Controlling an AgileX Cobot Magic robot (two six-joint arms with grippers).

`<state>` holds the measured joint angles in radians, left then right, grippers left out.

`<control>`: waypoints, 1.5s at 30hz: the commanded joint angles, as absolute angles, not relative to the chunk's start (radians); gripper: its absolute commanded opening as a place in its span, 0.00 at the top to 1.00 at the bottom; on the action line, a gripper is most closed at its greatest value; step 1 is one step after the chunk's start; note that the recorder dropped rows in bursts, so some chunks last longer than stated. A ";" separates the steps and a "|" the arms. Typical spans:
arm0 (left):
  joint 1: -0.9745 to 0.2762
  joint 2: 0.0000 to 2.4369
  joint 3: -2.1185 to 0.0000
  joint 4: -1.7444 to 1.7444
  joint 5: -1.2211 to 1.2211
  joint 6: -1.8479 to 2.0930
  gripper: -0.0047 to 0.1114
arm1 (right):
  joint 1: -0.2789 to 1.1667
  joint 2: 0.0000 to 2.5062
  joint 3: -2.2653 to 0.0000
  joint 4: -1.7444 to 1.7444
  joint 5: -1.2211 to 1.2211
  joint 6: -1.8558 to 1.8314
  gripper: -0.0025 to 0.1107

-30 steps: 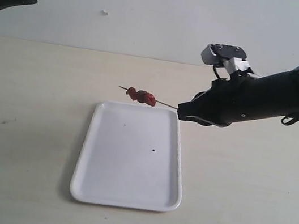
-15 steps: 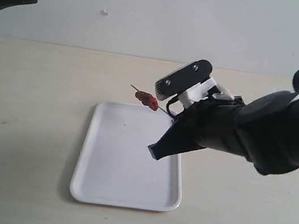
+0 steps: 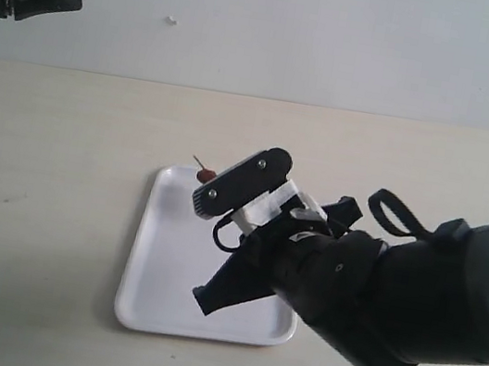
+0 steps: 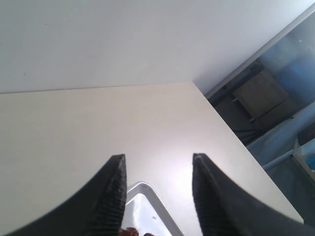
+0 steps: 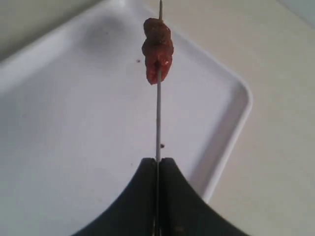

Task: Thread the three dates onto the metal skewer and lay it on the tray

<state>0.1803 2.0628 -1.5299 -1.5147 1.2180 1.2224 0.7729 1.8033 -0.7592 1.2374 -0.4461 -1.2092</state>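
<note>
Swung down and inward since a second ago: right gripper [image 5: 157,161], now low over flat white rectangular tray [image 5: 74,128]. Jaws pressed together on near end of thin dark grey metal skewer [image 5: 158,118]. Wrinkled red-brown dates [image 5: 157,49] bunched near tip, above tray's far part; count not discernible. Long axis pointing away from gripper toward tray's far rim. Contact with tray: cannot tell. Left gripper [image 4: 157,162] spread, empty, well apart from tray. Judged next: lower and release, right arm only.
</note>
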 commanded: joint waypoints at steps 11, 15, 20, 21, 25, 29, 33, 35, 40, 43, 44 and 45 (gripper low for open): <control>0.167 2.057 -1.527 -1.531 1.221 1.226 0.59 | 0.780 1.850 -0.753 1.328 -0.395 -1.213 0.55; 0.167 2.057 -1.527 -1.533 1.221 1.225 0.59 | 0.780 1.845 -0.753 1.334 -0.431 -1.213 0.49; 0.167 2.057 -1.527 -1.539 1.221 1.237 0.64 | 0.780 1.799 -0.753 1.395 -0.503 -1.238 0.49; 0.167 2.057 -1.527 -1.537 1.221 1.237 0.77 | 0.780 1.767 -0.753 1.428 -0.511 -1.280 0.49; 0.167 2.049 -1.520 -1.518 1.221 1.240 0.96 | 0.780 1.691 -0.728 1.448 -0.518 -1.315 0.49; 0.169 1.953 -1.421 -1.592 1.221 1.379 0.96 | 0.780 1.560 -0.631 1.412 -0.575 -1.269 0.51; 0.169 1.763 -1.234 -1.658 1.204 1.529 0.96 | 0.780 1.418 -0.562 1.319 -0.574 -1.165 0.54; 0.169 1.659 -1.138 -1.671 1.076 1.580 0.96 | 0.780 1.373 -0.540 1.319 -0.574 -1.165 0.54; 0.169 1.288 -0.816 -1.744 0.696 1.794 0.96 | 0.780 1.250 -0.491 1.319 -0.494 -1.154 0.61; 0.169 1.061 -0.677 -1.744 0.610 1.798 0.96 | 0.780 1.175 -0.484 1.290 -0.330 -1.150 0.81; 0.169 1.007 -0.635 -1.744 0.594 1.798 0.96 | 0.780 1.157 -0.479 1.290 -0.306 -1.148 0.86; 0.169 0.950 -0.602 -1.744 0.584 1.798 0.96 | 0.780 1.139 -0.474 1.290 -0.290 -1.146 0.92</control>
